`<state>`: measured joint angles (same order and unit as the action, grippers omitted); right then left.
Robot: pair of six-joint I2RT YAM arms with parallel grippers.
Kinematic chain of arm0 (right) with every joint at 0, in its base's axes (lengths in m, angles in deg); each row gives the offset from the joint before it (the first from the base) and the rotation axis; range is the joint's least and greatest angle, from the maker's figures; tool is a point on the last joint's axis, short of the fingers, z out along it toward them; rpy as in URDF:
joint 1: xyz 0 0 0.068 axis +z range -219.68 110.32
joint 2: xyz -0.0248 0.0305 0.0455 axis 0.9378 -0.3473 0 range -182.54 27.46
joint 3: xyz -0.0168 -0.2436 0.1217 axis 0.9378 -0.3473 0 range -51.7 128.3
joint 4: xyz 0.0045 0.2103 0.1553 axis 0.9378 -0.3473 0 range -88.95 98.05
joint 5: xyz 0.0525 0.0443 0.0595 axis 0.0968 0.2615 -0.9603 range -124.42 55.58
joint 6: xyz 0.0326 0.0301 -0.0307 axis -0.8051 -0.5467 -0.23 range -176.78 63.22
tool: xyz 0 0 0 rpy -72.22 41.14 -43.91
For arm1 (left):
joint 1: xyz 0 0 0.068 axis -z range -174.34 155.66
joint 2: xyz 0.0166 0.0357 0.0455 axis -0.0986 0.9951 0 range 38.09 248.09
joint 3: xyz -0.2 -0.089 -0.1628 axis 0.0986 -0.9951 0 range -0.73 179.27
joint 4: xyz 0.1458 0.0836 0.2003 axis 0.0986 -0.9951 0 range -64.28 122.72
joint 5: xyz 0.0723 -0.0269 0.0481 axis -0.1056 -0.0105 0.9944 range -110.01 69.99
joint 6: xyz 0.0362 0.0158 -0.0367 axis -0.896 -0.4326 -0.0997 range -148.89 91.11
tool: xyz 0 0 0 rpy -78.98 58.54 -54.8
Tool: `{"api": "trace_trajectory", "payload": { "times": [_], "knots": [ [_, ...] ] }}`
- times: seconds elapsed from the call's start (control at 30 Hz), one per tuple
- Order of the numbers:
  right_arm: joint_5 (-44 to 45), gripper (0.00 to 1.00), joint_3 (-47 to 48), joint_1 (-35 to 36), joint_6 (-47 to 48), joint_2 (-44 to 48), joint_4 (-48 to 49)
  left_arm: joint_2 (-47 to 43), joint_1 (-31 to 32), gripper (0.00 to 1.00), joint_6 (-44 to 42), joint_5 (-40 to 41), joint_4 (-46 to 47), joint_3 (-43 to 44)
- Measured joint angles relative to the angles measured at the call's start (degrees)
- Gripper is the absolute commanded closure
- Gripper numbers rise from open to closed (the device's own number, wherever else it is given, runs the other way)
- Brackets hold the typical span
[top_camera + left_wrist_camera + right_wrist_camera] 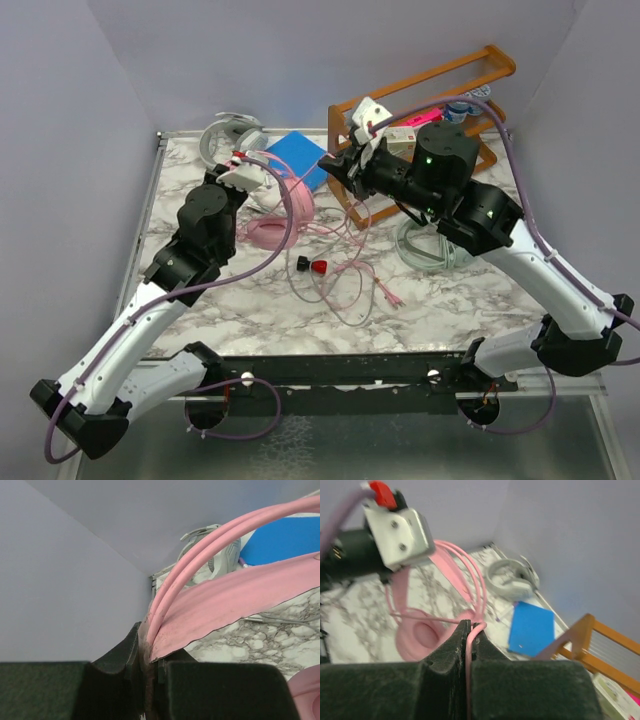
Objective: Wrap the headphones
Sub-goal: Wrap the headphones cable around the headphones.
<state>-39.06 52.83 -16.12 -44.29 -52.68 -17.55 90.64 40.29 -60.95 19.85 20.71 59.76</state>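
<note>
Grey walls (60,150) closed in the marble table (480,320) on the left, back and right. Open room was left mainly on the front strip of marble, ahead of the arm bases. One wooden rack (440,85) lay tilted across the back right corner, taking up that side.

Both arms reached in toward the back centre and met there, close together.

There were three headsets. The pink headphones (270,232) lay left of centre, with one cup on the marble and the band raised. The left gripper (255,172) was clamped tight on that band, as the left wrist view showed (149,667). The mint green headphones (430,250) lay at the right, partly hidden beneath the right arm. The silver-grey headphones (228,135) sat in the back left corner against the walls.

One blue flat pad (298,160) lay between the silver-grey set and the rack, just beside the two grippers.

One small red-and-black object (315,266) rested at the middle of the table among loops of cable.

The pink cable (350,290) sprawled loosely across the centre toward the front. The right gripper (326,166) had its jaws pressed together on a strand of it (470,640), lifted above the marble.
</note>
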Motion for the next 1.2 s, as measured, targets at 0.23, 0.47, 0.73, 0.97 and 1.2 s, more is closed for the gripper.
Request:
{"api": "trace_trajectory", "payload": {
  "times": [0.23, 0.47, 0.73, 0.97, 1.2],
  "knots": [
    [12.6, 0.94, -10.1, 0.0, 13.0, 3.3, 1.9, 0.0, 0.0, 1.0, -4.2, -9.9, -12.2, 5.2],
    [21.9, 0.87, -15.1, -0.1, 22.8, 2.4, 6.7, -0.1, -0.1, 1.0, -4.3, -18.3, -18.9, 9.4],
    [21.4, 0.87, -26.5, -3.1, 24.3, 3.5, 16.6, 0.6, -0.1, 1.0, 0.7, -25.3, -23.6, 16.4],
    [12.8, 0.79, -34.7, -11.6, 18.1, 6.7, 24.9, 0.8, -0.1, 1.0, 6.6, -31.6, -24.4, 20.3],
    [3.3, 0.78, -42.6, -15.1, 9.9, 8.6, 35.8, 1.9, -0.1, 1.0, 13.4, -36.7, -25.4, 24.5]
  ]
}}
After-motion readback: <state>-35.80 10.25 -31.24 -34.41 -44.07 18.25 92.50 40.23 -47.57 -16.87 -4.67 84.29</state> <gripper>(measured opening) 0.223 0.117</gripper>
